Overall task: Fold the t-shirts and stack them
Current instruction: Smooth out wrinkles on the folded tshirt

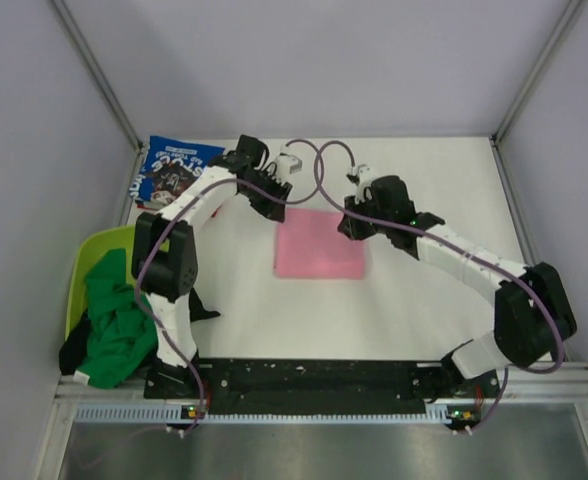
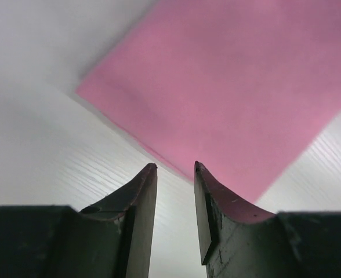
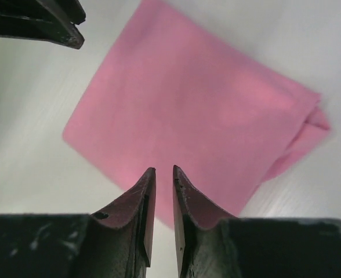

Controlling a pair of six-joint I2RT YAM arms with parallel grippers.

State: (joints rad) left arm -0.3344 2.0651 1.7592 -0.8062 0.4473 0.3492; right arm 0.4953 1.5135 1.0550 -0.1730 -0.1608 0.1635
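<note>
A plain pink t-shirt lies folded into a flat rectangle at the table's middle. It also shows in the left wrist view and the right wrist view. My left gripper hovers over its far left corner, jaws apart and empty. My right gripper hovers over its far right edge, jaws a narrow gap apart and empty. A blue t-shirt with white lettering lies folded at the back left. A green t-shirt is bunched over a black one at the left. A bit of red cloth is in view beside the blue t-shirt.
A lime-green plastic tub stands at the left edge under the green and black cloth. Grey walls close the table in at the back and sides. The left gripper's fingers show at the right wrist view's top left.
</note>
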